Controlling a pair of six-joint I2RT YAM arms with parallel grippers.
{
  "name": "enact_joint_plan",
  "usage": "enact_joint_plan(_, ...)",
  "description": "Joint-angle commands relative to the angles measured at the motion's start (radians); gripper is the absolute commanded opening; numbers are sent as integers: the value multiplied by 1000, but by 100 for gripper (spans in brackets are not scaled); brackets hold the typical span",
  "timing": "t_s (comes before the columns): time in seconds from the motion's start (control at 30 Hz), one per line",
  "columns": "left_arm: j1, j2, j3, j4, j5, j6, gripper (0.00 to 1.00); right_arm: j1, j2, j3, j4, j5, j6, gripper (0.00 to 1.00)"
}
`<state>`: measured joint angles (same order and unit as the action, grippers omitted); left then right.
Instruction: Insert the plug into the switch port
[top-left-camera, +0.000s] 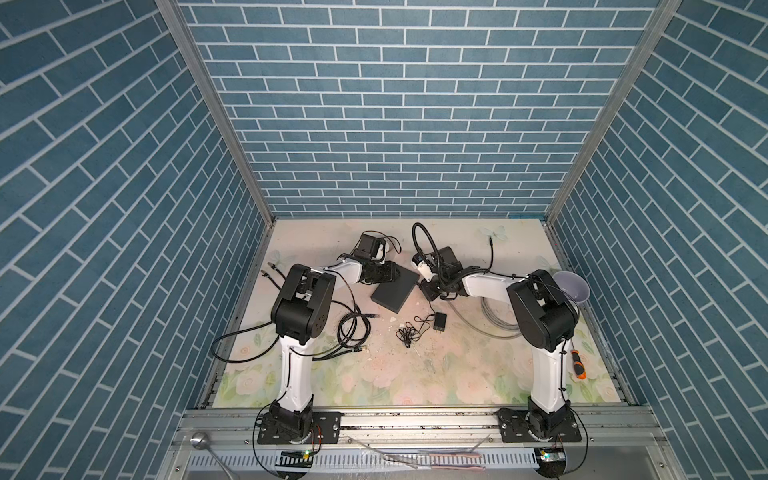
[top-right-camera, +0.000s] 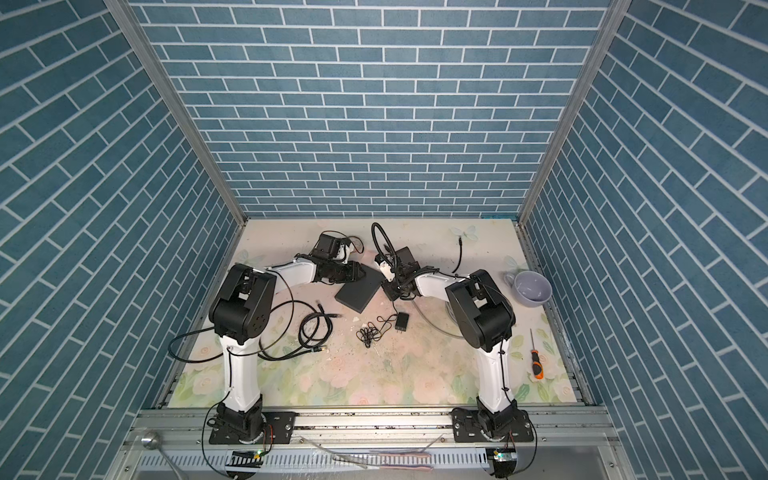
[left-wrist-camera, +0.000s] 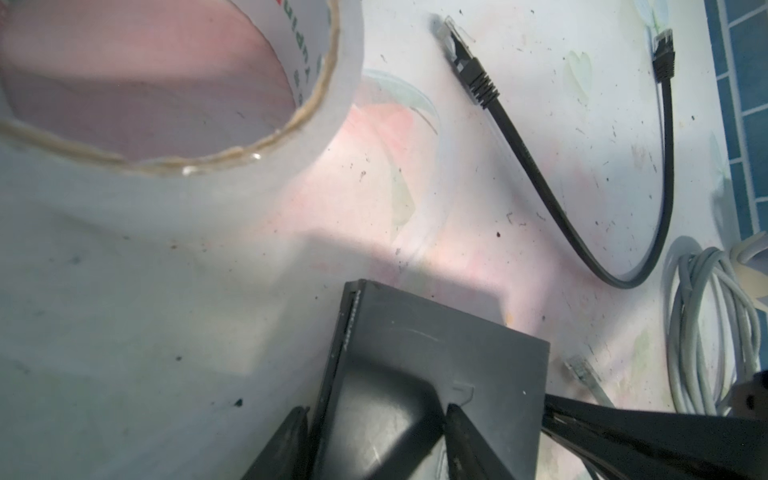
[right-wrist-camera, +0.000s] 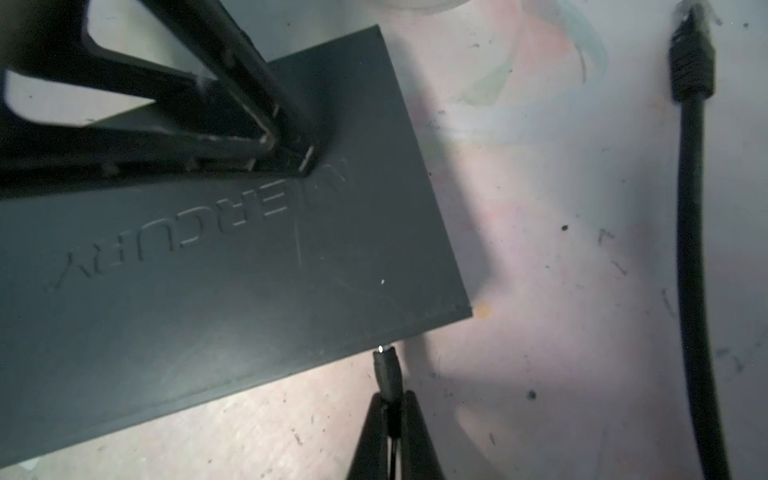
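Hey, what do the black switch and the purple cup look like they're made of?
The switch: likely moulded plastic, matte black; lettering moulded into its top, fine scuffs. The cup: probably glazed ceramic, smooth pale lavender with a lighter patch inside; plastic can't be ruled out.

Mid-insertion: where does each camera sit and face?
Top views: high at the front, facing down toward the back wall; left arm, right arm, switch.
Left wrist: on its arm, past the left gripper, over the switch, toward a tape roll.
Right wrist: on its arm, past the right gripper holding the plug at the switch's edge.
All show the switch.
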<state>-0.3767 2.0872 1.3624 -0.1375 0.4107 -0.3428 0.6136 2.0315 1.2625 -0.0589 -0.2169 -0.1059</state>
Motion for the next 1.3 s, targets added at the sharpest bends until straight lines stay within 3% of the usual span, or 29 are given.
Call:
enact_joint_plan(0.0,-27,-7,42,-151,17,87,56,8,6,-5,60,-67,-34,0)
enact_joint_plan(0.2,22,40,120,-193,0,142,58,3,4,-12,23,-90,-75,0)
enact_joint_plan(0.5,30,99,148,-167,99,170,58,2,13,0,28,-79,-72,0)
enact_joint_plan(0.93,-15,120,91,-108,207,247,54,3,22,-6,116,-59,-26,0)
enact_joint_plan(1.27,-53,144,129,-199,255,377,53,6,35,5,147,-88,-13,0)
